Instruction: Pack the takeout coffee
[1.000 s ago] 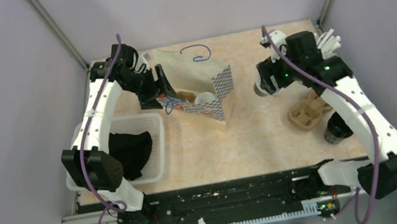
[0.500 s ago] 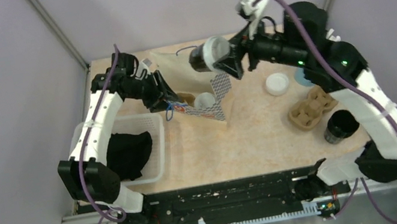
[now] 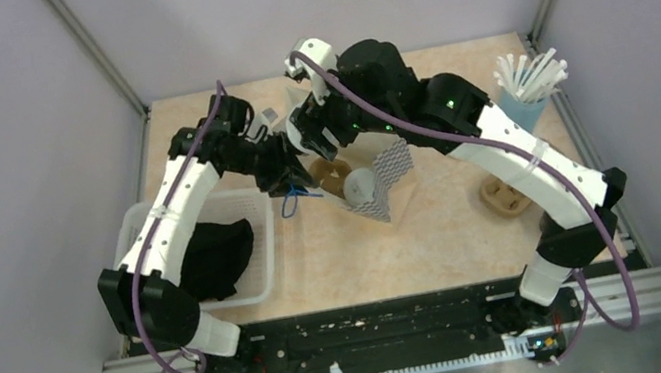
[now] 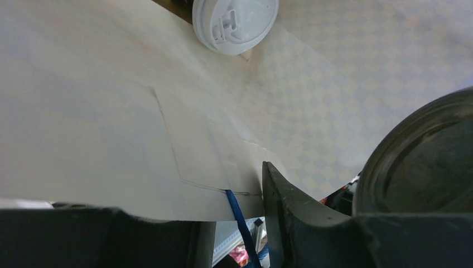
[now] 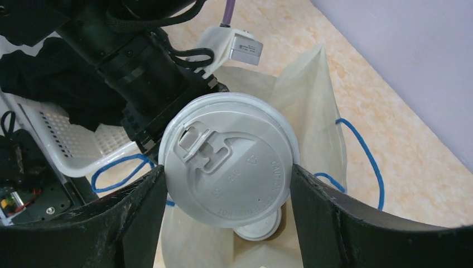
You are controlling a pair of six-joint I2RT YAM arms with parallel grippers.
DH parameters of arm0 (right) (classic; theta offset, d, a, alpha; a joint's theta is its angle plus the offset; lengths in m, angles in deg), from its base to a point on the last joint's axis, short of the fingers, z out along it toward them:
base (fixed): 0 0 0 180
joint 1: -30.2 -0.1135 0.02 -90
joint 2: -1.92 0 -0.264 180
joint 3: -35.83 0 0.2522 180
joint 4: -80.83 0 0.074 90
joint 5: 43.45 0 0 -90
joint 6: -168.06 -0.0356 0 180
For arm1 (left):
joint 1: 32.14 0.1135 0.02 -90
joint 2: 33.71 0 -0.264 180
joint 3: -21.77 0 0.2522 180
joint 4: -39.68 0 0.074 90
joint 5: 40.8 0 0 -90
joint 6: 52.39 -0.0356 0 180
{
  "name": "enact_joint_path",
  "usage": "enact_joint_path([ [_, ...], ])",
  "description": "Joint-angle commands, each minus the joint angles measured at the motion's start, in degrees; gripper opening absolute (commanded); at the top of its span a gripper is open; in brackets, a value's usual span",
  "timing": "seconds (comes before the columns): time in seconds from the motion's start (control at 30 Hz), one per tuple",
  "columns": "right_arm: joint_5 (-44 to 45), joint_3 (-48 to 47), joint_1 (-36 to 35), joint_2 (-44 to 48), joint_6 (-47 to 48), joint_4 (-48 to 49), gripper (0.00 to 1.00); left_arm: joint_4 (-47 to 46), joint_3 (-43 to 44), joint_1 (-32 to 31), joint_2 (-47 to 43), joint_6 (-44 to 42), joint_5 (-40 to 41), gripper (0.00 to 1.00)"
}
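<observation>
The right gripper [image 5: 227, 184] clamps a lidded coffee cup [image 5: 223, 159] over the open paper bag [image 5: 312, 95]. A second lidded cup [image 4: 234, 22] sits inside. The left gripper [image 4: 231, 215] straddles the bag wall; whether it grips cannot be told. A white basket [image 3: 261, 249] sits nearby.

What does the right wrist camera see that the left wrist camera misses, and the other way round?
Only right wrist: the lid of the held cup in the right end effector, the white basket, the black cloth. Only left wrist: the checkered inside of the paper bag and a dark round underside, probably that cup's. Both: the bag, the lidded cup already inside it, a blue cord.
</observation>
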Motion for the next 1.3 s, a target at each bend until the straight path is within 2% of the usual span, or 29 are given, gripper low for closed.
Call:
enact_joint_path([
  [0.0, 7.2, -0.4, -2.0, 0.6, -0.5, -2.4, 0.63, 2.3, -1.5, -3.0, -3.9, -1.8, -3.9, 0.41],
  [0.1, 8.1, 2.9, -2.1, 2.4, -2.0, -1.4, 0.63, 2.4, -2.8, -3.1, -5.1, -2.4, -3.4, 0.46],
  [0.23, 8.7, 4.7, -2.1, 5.5, -4.0, -0.8, 0.63, 3.8, -0.2, -3.2, -3.8, -3.4, -1.2, 0.53],
  [0.37, 7.9, 9.7, -2.1, 10.4, -6.0, 2.4, 0.63, 3.3, 2.0, -3.0, -3.9, -3.6, 1.3, 0.66],
  [0.5, 7.9, 14.4, -2.1, 11.9, -5.3, 4.0, 0.63, 1.0, 2.8, -3.0, -6.2, -4.2, 4.2, 0.86],
  [0.6, 10.0, 13.5, -2.1, 10.4, -4.8, 2.7, 0.63, 1.3, 3.8, -3.1, -8.0, -4.8, 8.6, 0.92],
  [0.7, 11.2, 12.5, -2.0, 9.3, -4.8, 1.6, 0.63, 3.5, 5.5, -3.1, -9.8, -4.8, 17.8, 0.96],
  [0.8, 10.9, 12.9, -2.0, 9.3, -4.8, 1.9, 0.63, 4.2, 8.0, -2.9, -11.7, -4.6, 27.5, 0.96],
  [0.9, 9.2, 13.3, -2.0, 8.8, -4.8, 1.8, 0.63, 4.9, 14.0, -2.7, -9.7, -5.3, 33.4, 0.95],
  [1.07, 8.9, 13.8, -2.1, 8.0, -3.0, 1.8, 0.64, 4.4, 27.2, -2.4, 0.8, -6.8, 33.5, 0.96],
  [1.17, 8.3, 13.7, -1.3, 7.8, -2.8, 1.8, 0.64, 2.0, 32.5, -2.4, 6.9, -9.5, 27.8, 0.96],
  [1.27, 6.1, 13.9, 0.5, 8.1, -3.7, 2.1, 0.64, 4.0, 37.7, -2.5, 13.3, -11.2, 25.3, 0.94],
])
